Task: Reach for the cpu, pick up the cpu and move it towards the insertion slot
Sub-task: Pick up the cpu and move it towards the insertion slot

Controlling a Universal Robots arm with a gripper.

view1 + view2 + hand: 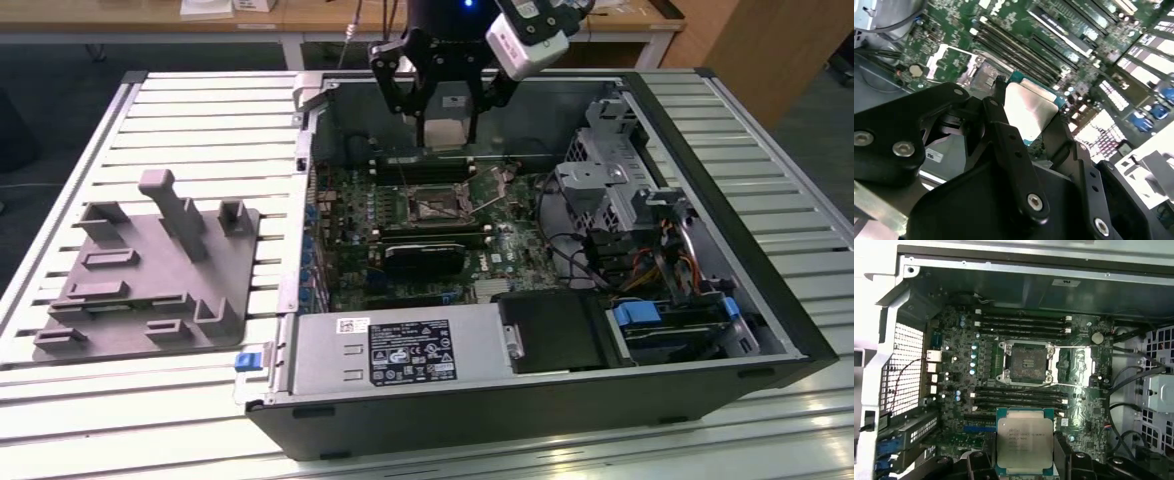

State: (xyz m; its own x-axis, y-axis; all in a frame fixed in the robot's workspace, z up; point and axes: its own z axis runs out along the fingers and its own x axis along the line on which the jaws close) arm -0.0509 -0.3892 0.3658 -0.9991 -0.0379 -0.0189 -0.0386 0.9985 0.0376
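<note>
You've got the cpu [1024,446] clamped between the gripper [1024,467] fingers, lifted at the bottom centre of the first wrist view. The insertion slot [1026,362] sits mid-frame above it, well apart. Pickup's done; you're not over the slot yet.

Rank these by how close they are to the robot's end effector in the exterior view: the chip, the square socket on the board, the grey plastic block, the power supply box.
1. The chip, held in the end effector above the computer case.
2. The square socket, on the board just below.
3. and 4. The power supply box, at the case's near side, and the grey plastic block, outside the case at the exterior view's left: too close to call.
</note>
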